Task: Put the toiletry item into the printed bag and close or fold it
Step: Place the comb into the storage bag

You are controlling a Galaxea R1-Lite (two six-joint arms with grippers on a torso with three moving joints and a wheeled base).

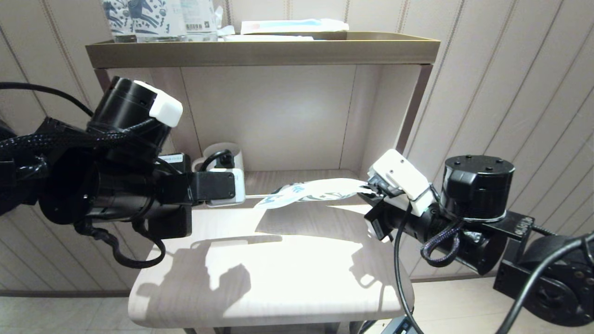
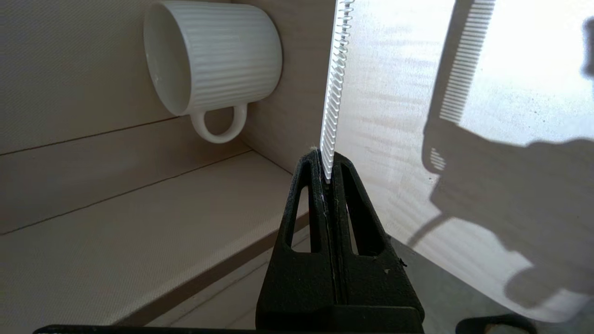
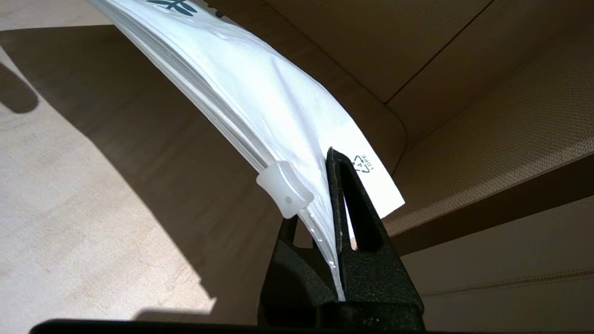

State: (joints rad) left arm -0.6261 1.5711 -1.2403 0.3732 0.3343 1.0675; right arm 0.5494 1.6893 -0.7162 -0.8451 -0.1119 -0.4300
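My left gripper (image 2: 326,160) is shut on the end of the toiletry item (image 2: 336,83), a slim white comb that sticks straight out from the fingers, teeth showing. In the head view the left arm (image 1: 139,185) reaches in from the left at shelf height, and the comb shows there as a thin pale line. My right gripper (image 1: 373,192) is shut on one end of the printed bag (image 1: 315,190), which hangs in the air and sags leftwards towards the left arm. The bag (image 3: 260,97) shows white with a teal print, and its clear slider (image 3: 284,189) sits just ahead of the right gripper (image 3: 320,185).
A white ribbed mug (image 2: 218,60) stands in the back left of the shelf recess, by the left gripper. The wooden table top (image 1: 278,278) lies below both arms. On the upper shelf (image 1: 260,51) stand upright horse-printed packs (image 1: 139,16) and a blue-and-white flat packet (image 1: 292,25).
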